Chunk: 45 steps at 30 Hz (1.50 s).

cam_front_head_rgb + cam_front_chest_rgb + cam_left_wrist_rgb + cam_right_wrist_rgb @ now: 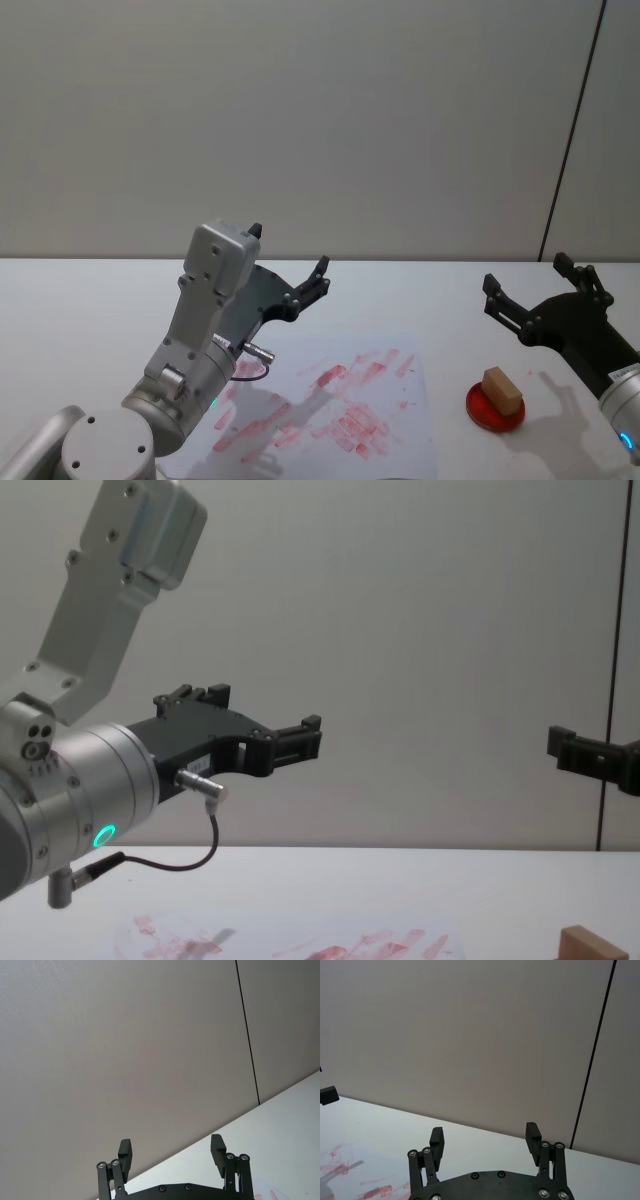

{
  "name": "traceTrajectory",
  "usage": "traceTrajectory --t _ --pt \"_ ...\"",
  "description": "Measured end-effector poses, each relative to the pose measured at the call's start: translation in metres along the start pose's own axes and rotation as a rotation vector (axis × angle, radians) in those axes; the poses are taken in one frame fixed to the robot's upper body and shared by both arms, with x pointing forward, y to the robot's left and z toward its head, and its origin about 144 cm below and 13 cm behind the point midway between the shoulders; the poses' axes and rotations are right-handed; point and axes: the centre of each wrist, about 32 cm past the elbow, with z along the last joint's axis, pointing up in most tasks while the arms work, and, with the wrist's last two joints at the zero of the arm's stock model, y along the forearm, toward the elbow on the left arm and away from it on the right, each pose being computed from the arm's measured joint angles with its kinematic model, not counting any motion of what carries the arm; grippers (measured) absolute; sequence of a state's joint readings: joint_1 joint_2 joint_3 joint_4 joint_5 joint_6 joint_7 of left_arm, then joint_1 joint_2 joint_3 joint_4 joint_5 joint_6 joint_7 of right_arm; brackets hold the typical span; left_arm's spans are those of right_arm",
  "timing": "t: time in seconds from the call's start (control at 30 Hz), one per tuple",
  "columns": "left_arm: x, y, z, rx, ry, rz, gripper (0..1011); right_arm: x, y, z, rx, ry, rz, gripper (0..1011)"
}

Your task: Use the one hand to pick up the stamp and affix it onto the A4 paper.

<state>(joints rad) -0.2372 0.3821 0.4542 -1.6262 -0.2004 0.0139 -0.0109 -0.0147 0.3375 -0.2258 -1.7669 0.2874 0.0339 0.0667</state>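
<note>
A white table runs across the whole scene and meets a plain pale wall behind it. At the left, the grey left arm rises from the near edge. Its black left hand is raised above the table with the fingers spread wide and nothing between them; from the chest it hangs well above the surface, and its own wrist camera shows the two fingers far apart against the wall. Below and just right of that arm, the A4 paper lies flat on the table, covered with red and pink prints and smears. The arm's shadow falls across its left part. Farther right, apart from the sheet, a red round pad sits on the table, and the stamp rests on top of it, a tan wooden block lying at a slight angle. Just beyond and to the right of the pad, the right hand is held above the table with its fingers also wide apart and empty. A thin dark vertical seam divides the wall at the far right.
</note>
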Motion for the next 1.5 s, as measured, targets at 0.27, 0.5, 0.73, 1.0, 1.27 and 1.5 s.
traceTrajectory --t 0.27,0.5,0.73,1.0,1.27,1.5 --pt "0.000 0.000 0.000 0.000 0.000 0.000 1002 0.000 0.000 0.000 -0.003 -0.001 0.001 1001" --pt "0.000 0.000 0.000 0.000 0.000 0.000 1002 0.005 -0.009 0.000 -0.047 0.003 0.007 1001" --pt "0.000 0.000 0.000 0.000 0.000 0.000 1002 0.011 -0.022 -0.002 -0.112 0.004 0.015 1001" --pt "0.000 0.000 0.000 0.000 0.000 0.000 1003 0.020 -0.037 -0.006 -0.230 -0.005 0.026 1001" --pt "0.000 0.000 0.000 0.000 0.000 0.000 1003 0.025 -0.035 -0.013 -0.320 -0.033 0.045 1001" --pt "0.000 0.000 0.000 0.000 0.000 0.000 1002 0.023 -0.023 -0.021 -0.370 -0.054 0.078 1001"
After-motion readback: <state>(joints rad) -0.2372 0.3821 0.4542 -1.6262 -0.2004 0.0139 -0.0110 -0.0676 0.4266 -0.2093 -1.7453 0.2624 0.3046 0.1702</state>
